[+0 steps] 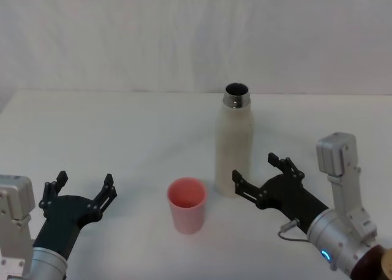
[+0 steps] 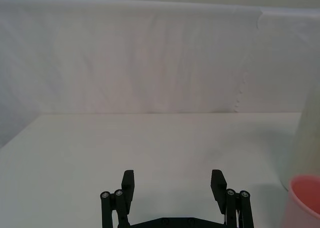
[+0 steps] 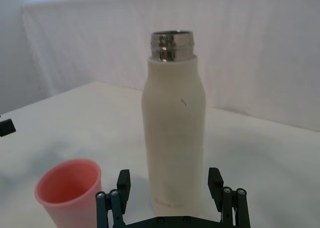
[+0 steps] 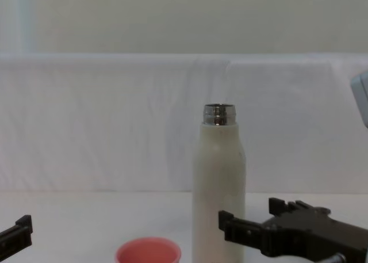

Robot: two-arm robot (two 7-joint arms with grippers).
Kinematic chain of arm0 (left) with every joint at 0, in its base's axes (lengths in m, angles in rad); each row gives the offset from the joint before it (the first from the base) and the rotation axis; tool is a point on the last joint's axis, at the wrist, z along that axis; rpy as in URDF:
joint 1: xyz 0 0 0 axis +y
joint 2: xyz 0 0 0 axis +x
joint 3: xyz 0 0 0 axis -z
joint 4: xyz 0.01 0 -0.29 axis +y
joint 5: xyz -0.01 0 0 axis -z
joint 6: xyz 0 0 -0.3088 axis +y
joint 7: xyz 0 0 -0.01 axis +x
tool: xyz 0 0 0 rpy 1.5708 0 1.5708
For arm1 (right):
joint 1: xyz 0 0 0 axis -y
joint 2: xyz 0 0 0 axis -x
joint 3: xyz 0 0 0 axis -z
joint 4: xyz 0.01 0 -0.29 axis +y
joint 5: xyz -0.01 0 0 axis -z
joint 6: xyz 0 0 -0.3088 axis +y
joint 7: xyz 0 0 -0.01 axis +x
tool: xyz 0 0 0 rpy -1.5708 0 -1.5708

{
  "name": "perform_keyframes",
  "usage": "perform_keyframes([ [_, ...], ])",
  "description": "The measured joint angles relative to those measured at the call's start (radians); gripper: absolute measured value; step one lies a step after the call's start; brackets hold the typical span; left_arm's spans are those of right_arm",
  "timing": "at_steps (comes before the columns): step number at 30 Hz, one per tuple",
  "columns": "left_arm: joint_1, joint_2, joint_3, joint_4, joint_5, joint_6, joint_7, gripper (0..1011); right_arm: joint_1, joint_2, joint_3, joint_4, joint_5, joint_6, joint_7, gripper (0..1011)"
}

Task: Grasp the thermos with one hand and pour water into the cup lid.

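**Right gripper spread beside the thermos, cup lid standing clear**

On the white table before us, the thermos stands upright near the middle, its steel neck uncapped and its mouth open to the head view. Just beside it, nearer to us and toward our left, stands the cup lid, upright with its mouth facing up; the two look close but apart, with a thin strip of table between them in the head view.

Our right gripper is at the lower body of the thermos, on its right side. Its fingers are spread wide. In the right wrist view the right gripper has one fingertip on each side of the bottle's base, and the bottle sits between them. We cannot quite tell from these angles whether a fingertip already touches the wall; in the chest view the near finger overlaps the bottle's edge, which may simply be one thing in front of another.

Our left gripper hovers low over the table at our left, well apart from the cup lid, fingers also spread wide and holding nothing. From the left wrist view the cup lid shows at the edge, with the pale side of the thermos behind it.

Behind the table hangs a white cloth backdrop. The only thing near the right gripper besides the thermos is the cup lid, which stands on the far side of the bottle from it.
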Motion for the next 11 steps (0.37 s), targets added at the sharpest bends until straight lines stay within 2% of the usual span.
perform_keyframes([
  [6, 0.0, 0.0, 0.0, 0.0, 0.0, 0.0, 0.0, 1001, -0.034, 0.009, 0.016, -0.009, 0.018, -0.01, -0.001, 1001],
  [11, 0.0, 0.0, 0.0, 0.0, 0.0, 0.0, 0.0, 1001, -0.033, 0.009, 0.016, -0.009, 0.018, -0.01, -0.001, 1001],
])
